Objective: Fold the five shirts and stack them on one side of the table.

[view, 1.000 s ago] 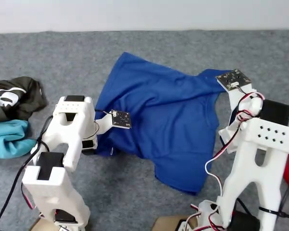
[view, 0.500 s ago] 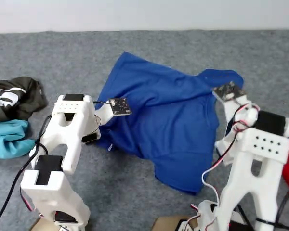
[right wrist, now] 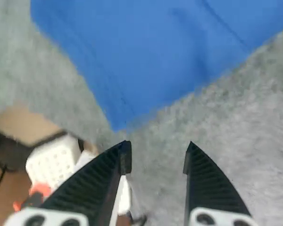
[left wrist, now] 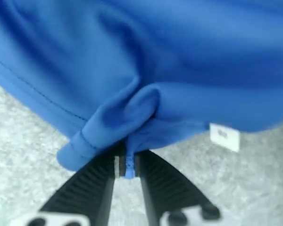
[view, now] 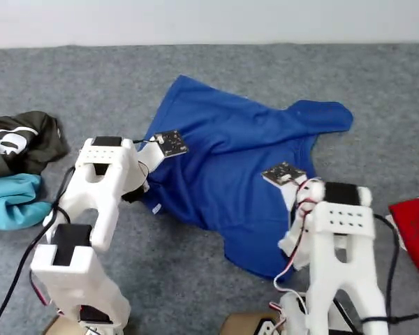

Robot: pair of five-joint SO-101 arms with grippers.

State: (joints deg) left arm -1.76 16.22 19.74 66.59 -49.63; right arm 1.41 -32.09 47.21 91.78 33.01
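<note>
Grey, felt-like covering runs across the table (view: 91, 84). At your far left edge a dark shirt (view: 42, 139) lies crumpled, with a teal shirt (view: 10, 202) touching it on the near side. Next, your left gripper (left wrist: 126, 165) sits at the left edge of the blue shirt (view: 237, 167). Its jaws are closed on a bunched fold of that edge, with cloth pinched between them. The blue shirt lies spread at mid-table, unfolded, with one sleeve pointing toward the right. Your right gripper (right wrist: 156, 150) hangs over bare table just beside the shirt's near edge. Its jaws stand apart and hold nothing. At the far right edge you have a red shirt (view: 413, 230), apart from the blue one.
</note>
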